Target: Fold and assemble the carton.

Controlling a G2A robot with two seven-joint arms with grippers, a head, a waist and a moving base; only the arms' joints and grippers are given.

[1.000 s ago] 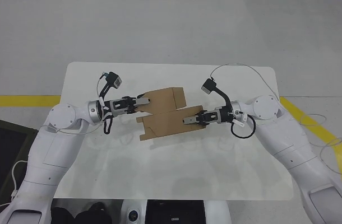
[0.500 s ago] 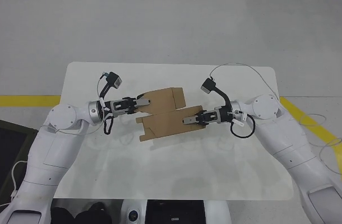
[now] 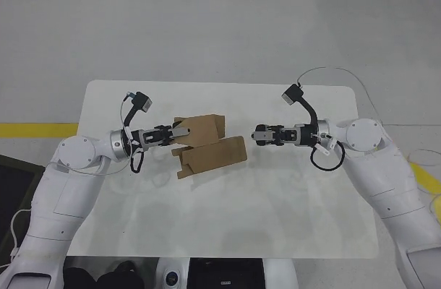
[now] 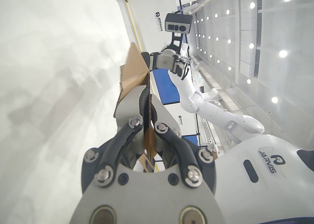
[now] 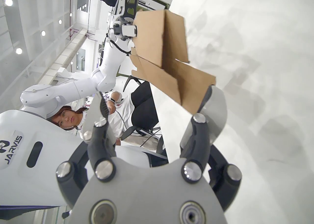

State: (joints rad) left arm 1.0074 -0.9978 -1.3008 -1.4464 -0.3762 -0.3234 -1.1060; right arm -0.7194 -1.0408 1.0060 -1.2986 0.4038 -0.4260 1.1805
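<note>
Carton (image 3: 206,141) over white table (image 3: 314,209) (left gripper (image 3: 180,131) clamps it).

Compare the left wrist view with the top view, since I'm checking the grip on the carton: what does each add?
Left wrist view: the carton edge-on, one panel pinched between the fingers of the left gripper. Top view: the carton's full outline against the table, and the small gap between it and the open right gripper. Shared: the carton, the left gripper holding it, the right arm beyond.
</note>
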